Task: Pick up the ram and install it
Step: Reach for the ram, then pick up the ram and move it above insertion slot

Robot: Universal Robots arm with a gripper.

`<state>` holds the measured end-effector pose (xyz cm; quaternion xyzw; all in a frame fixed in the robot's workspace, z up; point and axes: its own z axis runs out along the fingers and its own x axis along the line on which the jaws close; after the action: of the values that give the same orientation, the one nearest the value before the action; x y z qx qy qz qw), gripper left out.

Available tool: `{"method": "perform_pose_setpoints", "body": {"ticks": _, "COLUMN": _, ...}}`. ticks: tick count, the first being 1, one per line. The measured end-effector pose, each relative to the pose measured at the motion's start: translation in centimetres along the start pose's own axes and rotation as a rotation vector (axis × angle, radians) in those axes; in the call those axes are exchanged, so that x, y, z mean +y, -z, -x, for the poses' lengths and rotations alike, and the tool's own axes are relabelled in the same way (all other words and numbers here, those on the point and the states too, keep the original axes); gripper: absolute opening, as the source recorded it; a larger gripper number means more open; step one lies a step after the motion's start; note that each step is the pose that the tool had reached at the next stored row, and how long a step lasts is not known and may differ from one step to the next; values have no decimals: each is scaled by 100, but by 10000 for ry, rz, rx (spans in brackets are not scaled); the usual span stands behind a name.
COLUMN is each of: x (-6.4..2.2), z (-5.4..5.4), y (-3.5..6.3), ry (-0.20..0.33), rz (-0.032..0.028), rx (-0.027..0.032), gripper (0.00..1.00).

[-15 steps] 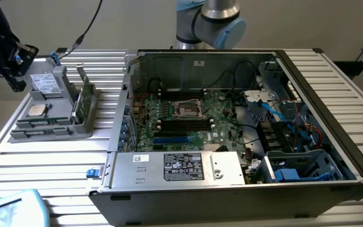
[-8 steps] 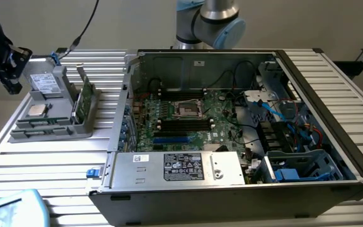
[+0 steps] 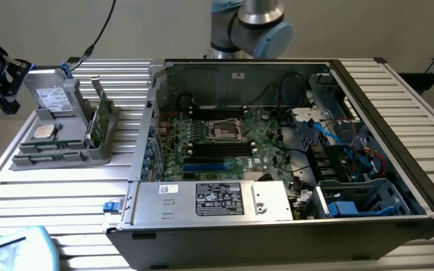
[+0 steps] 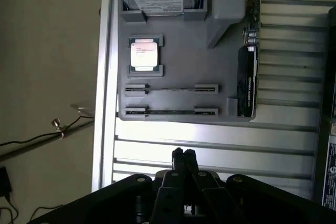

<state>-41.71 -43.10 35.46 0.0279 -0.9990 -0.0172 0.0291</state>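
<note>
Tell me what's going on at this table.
A robot arm is working beside an open computer case. Its gripper is shut and empty, hovering over the slatted table just short of a gray tray of parts. The ram stands on edge in the tray, untouched, near a processor chip and a graphics card.
</note>
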Motion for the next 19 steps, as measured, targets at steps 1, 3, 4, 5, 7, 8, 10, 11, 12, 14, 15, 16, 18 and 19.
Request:
{"method": "perform_pose_setpoints", "body": {"ticks": 1, "x": 21, "z": -10, "y": -6, "ry": 3, "rz": -42, "rx": 0, "gripper": 11}}
{"method": "perform_pose_setpoints", "body": {"ticks": 3, "x": 70, "z": -21, "y": -12, "ry": 14, "rz": -149, "rx": 9, "gripper": 11}}
{"method": "perform_pose_setpoints", "body": {"ticks": 4, "x": 94, "z": -22, "y": -15, "ry": 21, "rz": -205, "rx": 11, "gripper": 11}}
{"method": "perform_pose_setpoints", "body": {"ticks": 5, "x": 119, "z": -22, "y": -17, "ry": 26, "rz": -263, "rx": 15, "gripper": 11}}
{"method": "perform_pose_setpoints", "body": {"ticks": 7, "x": 157, "z": -21, "y": -19, "ry": 43, "rz": -364, "rx": 21, "gripper": 11}}
{"method": "perform_pose_setpoints", "body": {"ticks": 8, "x": 164, "z": -21, "y": -20, "ry": 49, "rz": -392, "rx": 22, "gripper": 11}}
{"method": "perform_pose_setpoints", "body": {"ticks": 10, "x": 165, "z": -21, "y": -20, "ry": 52, "rz": -396, "rx": 21, "gripper": 11}}
{"method": "perform_pose_setpoints", "body": {"ticks": 11, "x": 166, "z": -21, "y": -20, "ry": 51, "rz": -397, "rx": 23, "gripper": 11}}
{"method": "perform_pose_setpoints", "body": {"ticks": 12, "x": 165, "z": -21, "y": -19, "ry": 51, "rz": -397, "rx": 23, "gripper": 11}}
{"method": "perform_pose_setpoints", "body": {"ticks": 14, "x": 166, "z": -21, "y": -19, "ry": 51, "rz": -397, "rx": 23, "gripper": 11}}
{"method": "perform_pose_setpoints", "body": {"ticks": 15, "x": 166, "z": -21, "y": -20, "ry": 51, "rz": -396, "rx": 23, "gripper": 11}}
{"method": "perform_pose_setpoints", "body": {"ticks": 16, "x": 166, "z": -21, "y": -20, "ry": 51, "rz": -397, "rx": 22, "gripper": 11}}
{"method": "perform_pose_setpoints", "body": {"ticks": 18, "x": 166, "z": -21, "y": -20, "ry": 51, "rz": -397, "rx": 23, "gripper": 11}}
{"method": "perform_pose_setpoints", "body": {"ticks": 19, "x": 166, "z": -21, "y": -19, "ry": 51, "rz": -397, "rx": 23, "gripper": 11}}
